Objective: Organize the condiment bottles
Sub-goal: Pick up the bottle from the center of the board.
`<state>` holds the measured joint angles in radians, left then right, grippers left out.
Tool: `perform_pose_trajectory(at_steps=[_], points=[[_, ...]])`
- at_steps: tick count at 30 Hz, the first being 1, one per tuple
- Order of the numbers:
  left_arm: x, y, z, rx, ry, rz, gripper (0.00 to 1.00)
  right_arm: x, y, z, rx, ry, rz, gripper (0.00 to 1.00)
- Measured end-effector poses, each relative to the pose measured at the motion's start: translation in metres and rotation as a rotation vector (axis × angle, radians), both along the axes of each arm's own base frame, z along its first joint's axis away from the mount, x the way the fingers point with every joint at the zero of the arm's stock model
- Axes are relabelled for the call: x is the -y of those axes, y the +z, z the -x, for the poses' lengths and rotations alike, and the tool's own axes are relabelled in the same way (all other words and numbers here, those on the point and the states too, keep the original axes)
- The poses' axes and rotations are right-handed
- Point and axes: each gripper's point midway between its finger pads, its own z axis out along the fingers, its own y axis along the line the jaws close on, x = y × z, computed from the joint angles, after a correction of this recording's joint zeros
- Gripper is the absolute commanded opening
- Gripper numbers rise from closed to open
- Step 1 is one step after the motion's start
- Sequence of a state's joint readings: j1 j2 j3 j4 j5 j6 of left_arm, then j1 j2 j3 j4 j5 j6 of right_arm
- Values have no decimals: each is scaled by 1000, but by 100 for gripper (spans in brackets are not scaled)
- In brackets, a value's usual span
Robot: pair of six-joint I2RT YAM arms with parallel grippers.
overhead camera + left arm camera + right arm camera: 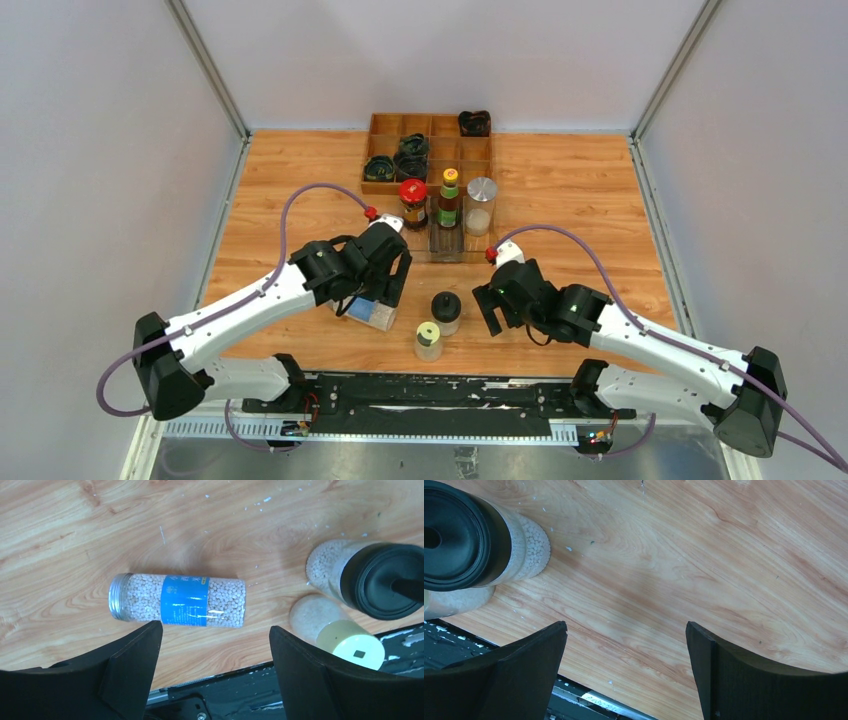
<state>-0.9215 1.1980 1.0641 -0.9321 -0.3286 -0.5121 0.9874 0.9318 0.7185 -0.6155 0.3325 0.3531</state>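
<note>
A red-capped jar, a yellow-green-capped bottle and a silver-capped jar stand in a row by the clear tray. A blue-labelled jar of white beads lies on its side, silver cap to the left, just beyond my open, empty left gripper; it also shows in the top view. A black-domed jar and a pale-yellow-capped jar stand near the front; both show in the left wrist view. My right gripper is open and empty over bare wood, right of the black-domed jar.
A wooden compartment box at the back holds dark coiled bundles. A black rail runs along the table's front edge. White walls and metal posts enclose the table on three sides.
</note>
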Motion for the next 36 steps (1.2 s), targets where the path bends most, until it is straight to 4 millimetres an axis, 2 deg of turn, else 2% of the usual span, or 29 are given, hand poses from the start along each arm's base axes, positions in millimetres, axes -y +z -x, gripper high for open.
perform_pose_trajectory(at_steps=[4,5,6,13,24,28,36], points=[[-2,4,-6,19,67,31,92,-1,0,0,0,1,-2,95],[-2,4,-7,22,84,37,98,-1,0,0,-1,1,-2,94],[-3,3,-8,24,101,40,100,-1,0,0,-1,2,-3,95],[-8,-5,-14,27,253,53,100,-2,-1,1,-6,6,-6,94],[-19,-46,-7,-98,560,-98,100,-2,-4,1,-7,6,-8,94],[-20,-42,-4,-99,644,-55,100,-1,-8,3,-16,8,-5,95],[-32,-20,1,-44,856,132,100,-2,-9,3,-16,6,-10,95]])
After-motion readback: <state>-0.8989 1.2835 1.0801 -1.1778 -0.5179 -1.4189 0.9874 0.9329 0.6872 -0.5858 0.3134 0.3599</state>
